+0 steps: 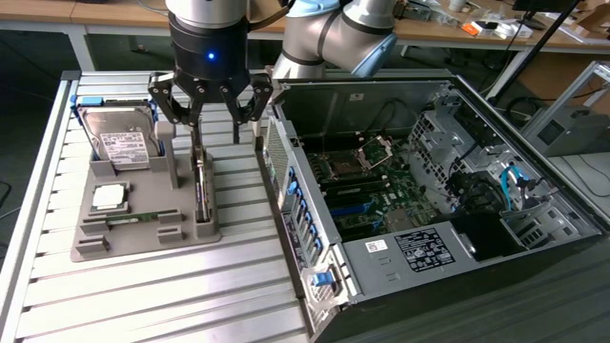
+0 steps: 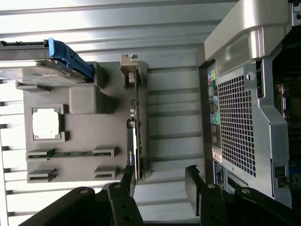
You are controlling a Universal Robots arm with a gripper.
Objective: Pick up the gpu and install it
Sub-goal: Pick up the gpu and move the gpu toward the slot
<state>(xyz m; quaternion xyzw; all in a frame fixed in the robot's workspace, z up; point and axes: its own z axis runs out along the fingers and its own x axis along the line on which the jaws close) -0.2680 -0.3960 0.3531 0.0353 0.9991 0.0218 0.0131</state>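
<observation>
While gpu [image 1: 200, 187] stands on edge in the grey holder [image 1: 133, 246], pincer [image 1: 214, 127] hangs above it, jaws apart, nothing clamped.
Holder on slatted desk [image 1: 143, 300], at the exterior view's left of open PC case [image 1: 276, 146]; hard drive [image 1: 119, 139] and memory stick [image 1: 143, 215] in same holder, further left. One finger [image 2: 128, 175] lines up with card edge.
</observation>
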